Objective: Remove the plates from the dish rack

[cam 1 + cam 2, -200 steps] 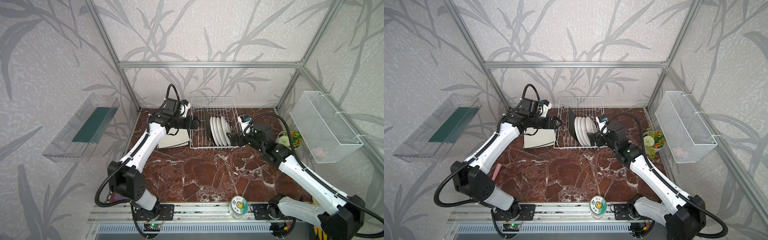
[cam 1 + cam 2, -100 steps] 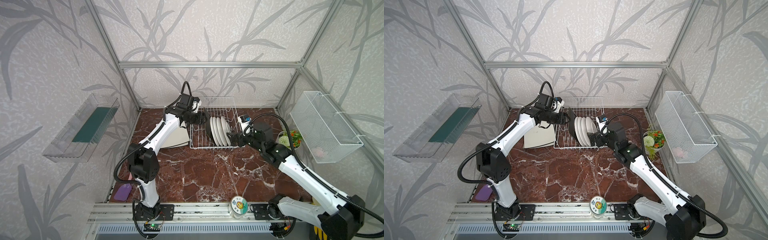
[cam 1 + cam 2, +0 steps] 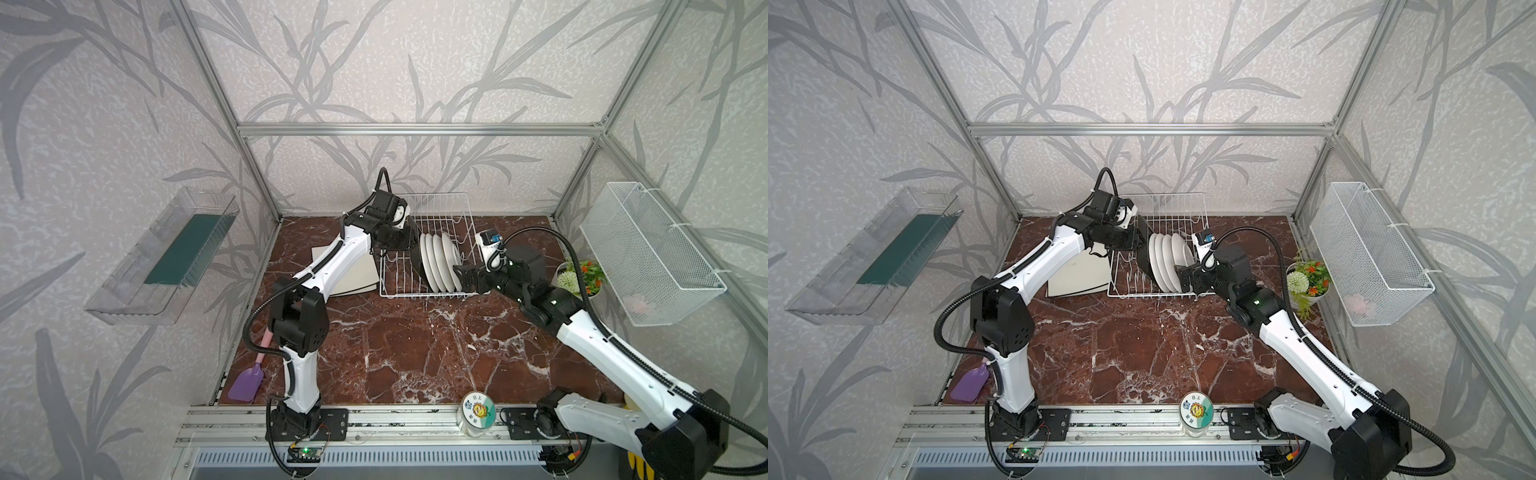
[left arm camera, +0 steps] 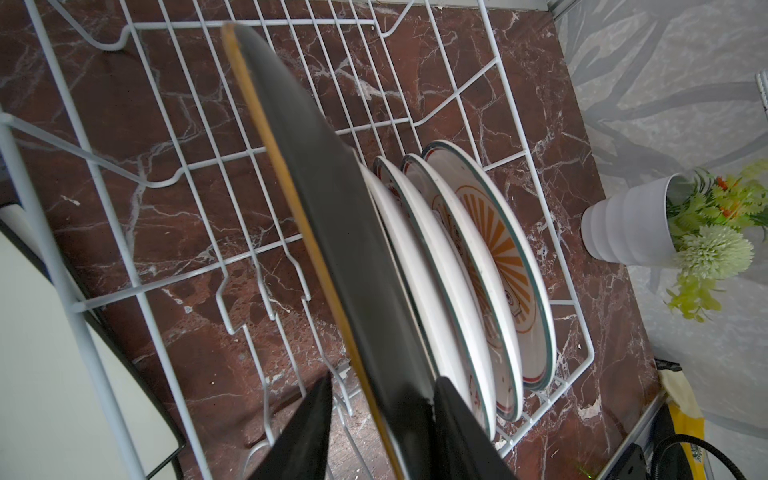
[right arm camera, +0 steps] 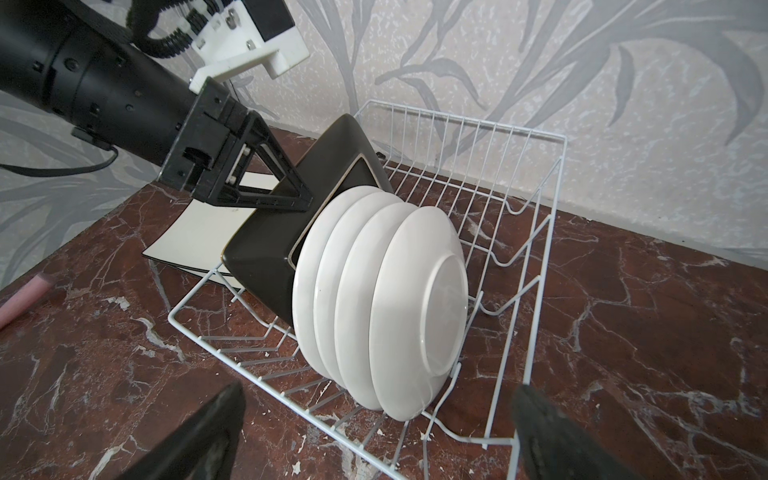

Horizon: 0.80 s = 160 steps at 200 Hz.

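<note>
The white wire dish rack [image 3: 440, 208] [image 3: 1167, 203] [image 5: 540, 137] stands at the back of the marble table. In it a black square plate [image 3: 413, 253] [image 3: 1142, 249] [image 4: 332, 208] [image 5: 266, 249] leans against several round white plates [image 3: 440, 266] [image 3: 1167, 262] [image 4: 490, 249] [image 5: 395, 299] with orange sunburst faces. My left gripper [image 3: 409, 241] [image 3: 1138, 241] [image 4: 384, 378] [image 5: 307, 195] straddles the black plate's upper edge; one finger touches it and the other stands a little off, so the jaws are open. My right gripper [image 3: 457, 274] [image 3: 1181, 276] [image 5: 380, 388] hangs wide open just outside the rack's right end, facing the round plates. Cream square plates [image 3: 357, 278] [image 3: 1075, 278] [image 5: 199, 232] lie stacked left of the rack.
A potted plant [image 3: 577, 278] stands right of the rack, under a white mesh basket [image 3: 648, 253] on the right wall. A clear tray [image 3: 166, 257] hangs on the left wall. A purple spatula [image 3: 247, 382] lies front left, and a jar [image 3: 478, 409] sits at the front rail.
My left arm has swung right from beside the rack onto the black plate, and its jaws have narrowed around the plate's edge. The right arm has not moved.
</note>
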{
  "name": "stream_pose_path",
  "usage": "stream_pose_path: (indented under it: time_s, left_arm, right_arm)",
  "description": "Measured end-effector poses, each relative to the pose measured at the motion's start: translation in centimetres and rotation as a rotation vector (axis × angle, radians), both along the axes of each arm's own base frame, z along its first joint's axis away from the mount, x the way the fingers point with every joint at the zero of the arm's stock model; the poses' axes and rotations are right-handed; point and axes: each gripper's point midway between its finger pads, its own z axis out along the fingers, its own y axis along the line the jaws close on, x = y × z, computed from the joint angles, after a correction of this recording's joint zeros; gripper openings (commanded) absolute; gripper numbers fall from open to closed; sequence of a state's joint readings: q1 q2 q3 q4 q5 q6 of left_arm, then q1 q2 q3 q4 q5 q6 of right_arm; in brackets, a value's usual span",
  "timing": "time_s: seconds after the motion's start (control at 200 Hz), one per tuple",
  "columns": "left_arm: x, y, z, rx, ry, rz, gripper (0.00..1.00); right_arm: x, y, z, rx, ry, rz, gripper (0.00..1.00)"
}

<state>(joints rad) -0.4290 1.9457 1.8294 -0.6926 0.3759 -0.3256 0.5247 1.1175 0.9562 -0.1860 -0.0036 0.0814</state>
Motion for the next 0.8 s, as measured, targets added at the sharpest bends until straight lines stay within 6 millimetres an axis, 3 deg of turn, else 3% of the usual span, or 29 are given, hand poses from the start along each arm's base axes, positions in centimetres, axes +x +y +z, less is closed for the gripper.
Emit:
stream_pose_path:
  time_s: [0.69, 0.8]
  left_arm:
    - [0.1, -1.8, -0.3, -0.113, 0.081, 0.022, 0.17]
    - [0.1, -2.0, -0.3, -0.134, 0.101, 0.037, 0.09]
  right_arm:
    - [0.0, -0.1, 0.0, -0.005, -0.003, -0.002, 0.99]
    - [0.0, -0.1, 0.0, -0.005, -0.002, -0.002, 0.99]
